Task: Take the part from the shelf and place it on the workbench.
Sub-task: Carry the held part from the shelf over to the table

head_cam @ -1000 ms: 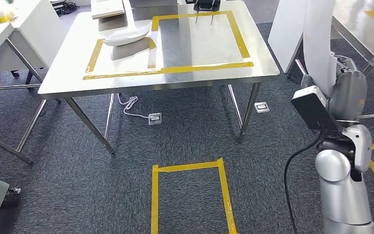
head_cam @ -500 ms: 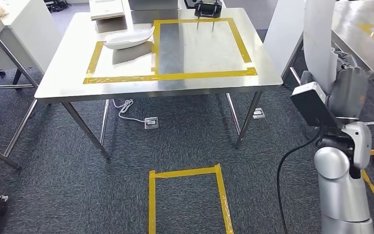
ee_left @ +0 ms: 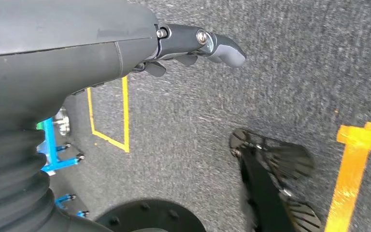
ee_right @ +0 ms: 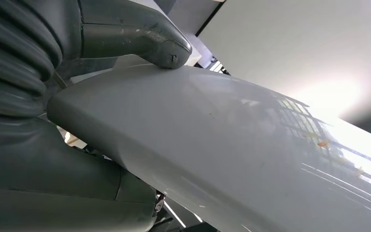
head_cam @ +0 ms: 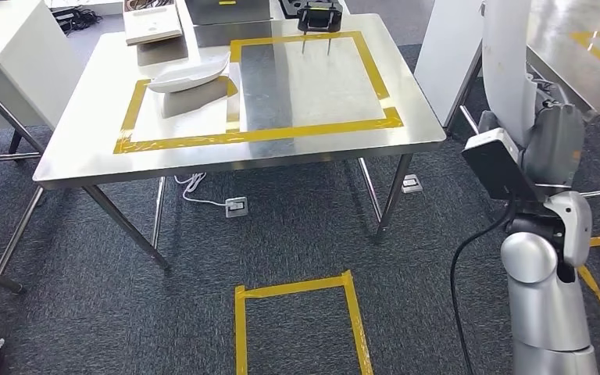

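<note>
White, curved part (ee_right: 222, 145) is held by the right robot hand (ee_right: 125, 43), thumb pressed on its upper face; in the head view the part (head_cam: 506, 62) stands upright beside the right arm (head_cam: 547, 289), well clear of the bench (head_cam: 62, 160). Left robot hand (ee_left: 193, 46) hangs over the grey carpet, holding nothing, its visible fingers lightly curled.

Progress: the pick-up appears done, since the part is off any shelf and in hand. Placement is left: the robot seems to be short of the bench, with a taped floor box (head_cam: 297, 328) between them. On the bench lie 2 yellow taped frames (head_cam: 312, 129); a similar white part (head_cam: 187, 76) already rests in the left one.

Change: against the frame 1 s earlier, the whole scene has shifted, so the camera has moved; the bench sits slightly lower and further left.
</note>
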`<action>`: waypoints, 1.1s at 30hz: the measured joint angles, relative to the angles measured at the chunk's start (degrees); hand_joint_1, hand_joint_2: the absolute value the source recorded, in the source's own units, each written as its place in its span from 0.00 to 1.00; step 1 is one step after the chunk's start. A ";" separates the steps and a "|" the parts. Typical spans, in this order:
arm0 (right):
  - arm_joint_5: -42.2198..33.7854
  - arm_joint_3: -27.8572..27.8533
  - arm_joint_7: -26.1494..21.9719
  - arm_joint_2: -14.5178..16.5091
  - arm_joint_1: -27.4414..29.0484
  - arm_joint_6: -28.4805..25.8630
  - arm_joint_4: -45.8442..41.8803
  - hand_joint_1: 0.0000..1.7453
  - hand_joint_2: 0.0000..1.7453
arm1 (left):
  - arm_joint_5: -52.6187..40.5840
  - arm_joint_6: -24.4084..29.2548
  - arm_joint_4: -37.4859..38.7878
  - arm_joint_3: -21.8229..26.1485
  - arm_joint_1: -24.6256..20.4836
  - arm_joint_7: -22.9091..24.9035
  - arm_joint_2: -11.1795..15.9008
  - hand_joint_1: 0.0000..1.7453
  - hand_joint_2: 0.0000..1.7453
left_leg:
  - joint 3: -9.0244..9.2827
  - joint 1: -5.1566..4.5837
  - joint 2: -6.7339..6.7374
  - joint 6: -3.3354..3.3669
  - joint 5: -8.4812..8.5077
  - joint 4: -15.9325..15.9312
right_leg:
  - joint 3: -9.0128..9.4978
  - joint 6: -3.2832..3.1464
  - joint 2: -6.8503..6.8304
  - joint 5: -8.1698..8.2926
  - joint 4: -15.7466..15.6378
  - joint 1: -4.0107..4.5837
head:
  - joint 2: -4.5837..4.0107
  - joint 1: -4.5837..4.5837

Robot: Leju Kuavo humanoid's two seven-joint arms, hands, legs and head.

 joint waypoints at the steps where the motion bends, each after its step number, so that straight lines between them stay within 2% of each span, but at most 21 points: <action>1: 0.00 0.00 0.02 0.00 0.19 0.01 0.00 1.00 1.00 | -0.04 0.00 0.00 0.00 0.10 0.01 0.01 0.00 1.00 | -0.93 0.20 0.00 -0.21 0.99 0.04 | 0.60 0.19 0.08 -0.48 0.01 -0.15 | 0.00 -0.01; 4: 0.01 0.04 0.03 0.00 0.34 0.02 0.01 1.00 1.00 | -0.15 0.00 0.04 0.00 0.27 0.00 -0.01 0.00 1.00 | 0.64 0.62 -0.01 -0.59 8.63 -9.16 | 2.72 1.13 0.22 -2.12 0.05 -0.69 | 0.00 -0.04; 5: 0.01 0.07 0.03 0.00 0.30 0.03 0.01 1.00 1.00 | -0.21 0.00 0.07 0.00 0.27 -0.01 -0.01 0.00 1.00 | 1.30 0.58 0.03 -0.42 9.95 -12.15 | 3.10 1.52 0.27 -2.57 0.07 -0.76 | 0.00 -0.08; 6: 0.01 0.10 0.05 0.00 0.29 0.05 0.02 1.00 1.00 | -0.27 0.00 0.09 0.00 0.26 -0.03 -0.01 0.00 1.00 | 1.70 0.49 0.04 -0.08 10.59 -13.93 | 3.27 1.96 0.31 -2.95 -0.04 -0.72 | 0.00 -0.12; 10: 0.02 0.25 0.05 -0.05 0.29 0.08 0.01 1.00 1.00 | -0.54 0.00 0.08 0.00 0.21 -0.01 -0.01 0.00 1.00 | 3.19 0.40 -0.01 2.08 9.67 -15.16 | 3.48 3.41 0.27 -3.01 1.02 -0.72 | -0.01 -0.15; 12: 0.02 0.37 0.05 -0.10 0.22 0.05 0.02 1.00 1.00 | -0.57 0.00 0.06 0.00 0.09 -0.02 -0.01 0.00 1.00 | 4.40 0.42 -0.15 2.86 9.08 -15.39 | 0.30 3.46 0.10 -3.50 6.26 -0.68 | 0.00 -0.11; 14: 0.02 0.48 0.09 -0.11 0.35 0.06 0.08 1.00 1.00 | -0.56 0.00 0.06 0.00 0.03 -0.02 0.02 0.00 1.00 | 5.51 0.18 -0.22 3.36 8.05 -15.43 | -5.10 3.38 0.09 -5.76 13.33 -0.39 | 0.00 -0.10; 16: 0.02 0.54 0.11 -0.11 0.57 0.07 0.12 1.00 1.00 | -0.52 0.00 0.06 0.00 0.12 -0.01 0.01 0.00 1.00 | 7.00 -0.23 -0.31 3.61 6.76 -15.44 | -8.82 3.09 0.09 -7.56 15.82 -0.02 | 0.00 -0.10; 17: 0.02 0.57 0.10 -0.11 0.61 0.07 0.13 1.00 1.00 | -0.51 0.00 0.07 0.00 0.16 -0.01 -0.01 0.00 1.00 | 7.91 -0.45 -0.34 3.68 6.07 -15.44 | -9.28 2.70 0.09 -6.78 14.32 0.25 | 0.00 -0.10; 18: 0.02 0.60 0.10 -0.13 0.63 0.07 0.13 1.00 1.00 | -0.50 0.00 0.07 0.00 0.20 -0.02 -0.04 0.00 1.00 | 8.88 -0.67 -0.36 3.73 5.35 -15.47 | -8.99 2.11 0.09 -4.63 11.34 0.60 | 0.00 -0.10; 20: 0.02 0.63 0.10 -0.26 0.65 0.06 0.14 1.00 1.00 | -0.49 0.00 0.12 0.00 0.24 -0.06 -0.24 0.00 1.00 | 10.48 -1.05 -0.44 3.69 3.83 -15.40 | -7.69 0.79 0.18 1.53 4.34 1.52 | 0.00 -0.11; 21: 0.02 0.64 0.13 -0.36 0.69 0.05 0.14 1.00 1.00 | -0.48 0.01 0.13 0.01 0.25 -0.12 -0.32 0.00 1.00 | 10.99 -1.20 -0.46 3.56 3.02 -15.45 | -7.03 0.45 0.33 3.52 2.16 1.86 | 0.00 -0.13; 22: 0.02 0.66 0.14 -0.46 0.76 0.04 0.13 1.00 1.00 | -0.47 0.01 0.13 0.01 0.29 -0.19 -0.36 0.00 1.00 | 11.62 -1.32 -0.48 3.33 2.49 -15.32 | -6.54 0.28 0.50 4.40 0.98 2.01 | 0.00 -0.15; 24: 0.03 0.68 0.13 -0.57 0.90 0.02 0.09 1.00 1.00 | -0.44 0.02 0.03 0.02 0.31 -0.46 -0.21 0.00 1.00 | 12.40 -1.46 -0.39 2.77 2.16 -14.82 | -5.26 0.17 0.76 3.95 0.61 1.78 | 0.00 -0.18; 25: 0.06 0.69 0.11 -0.58 1.01 0.01 0.03 1.00 1.00 | -0.39 0.02 0.01 0.02 0.33 -0.59 -0.19 0.00 1.00 | 12.23 -1.51 -0.35 2.44 2.59 -13.51 | -4.52 -0.06 0.78 3.68 0.38 1.55 | 0.00 -0.20; 27: 0.16 0.76 0.07 -0.59 1.33 -0.01 -0.08 1.00 1.00 | -0.20 0.02 -0.02 0.02 0.34 -0.79 -0.16 0.00 1.00 | 9.06 -1.33 -0.29 1.79 2.87 -8.25 | -2.98 -0.48 0.73 2.85 0.17 1.17 | 0.00 -0.25; 28: 0.25 0.83 0.05 -0.59 1.55 -0.02 -0.12 1.00 1.00 | -0.08 0.02 0.01 0.02 0.42 -0.82 -0.24 0.00 1.00 | 6.69 -1.10 -0.27 1.42 2.16 -4.93 | -2.33 -0.60 0.70 2.21 0.14 1.09 | 0.00 -0.28; 30: 0.36 1.00 0.01 -0.59 2.03 0.00 -0.13 1.00 1.00 | 0.09 0.02 0.00 0.02 0.78 -0.79 -0.22 0.00 1.00 | 2.12 -0.53 -0.25 0.80 -1.09 -0.39 | -0.98 -0.55 0.73 0.80 0.15 0.89 | 0.00 -0.29; 31: 0.39 1.09 -0.02 -0.59 2.16 0.01 -0.08 1.00 1.00 | 0.16 0.02 0.00 0.02 1.01 -0.76 -0.22 0.00 1.00 | 0.71 -0.30 -0.24 0.48 -2.26 -0.15 | -0.12 -0.44 0.79 0.05 0.17 0.75 | 0.00 -0.29; 32: 0.39 1.17 -0.04 -0.59 2.14 0.04 0.01 1.00 1.00 | 0.23 0.02 0.00 0.02 1.20 -0.78 -0.21 0.00 1.00 | 0.03 -0.12 -0.23 0.20 -2.19 -1.41 | 0.86 -0.28 0.85 -0.74 0.18 0.58 | 0.00 -0.29; 33: 0.38 1.30 -0.07 -0.59 1.97 0.08 0.16 1.00 1.00 | 0.30 0.02 0.00 0.02 1.34 -0.84 -0.21 0.00 1.00 | -0.05 0.05 -0.21 0.00 -0.56 -4.02 | 1.92 -0.08 0.90 -1.56 0.19 0.41 | 0.00 -0.29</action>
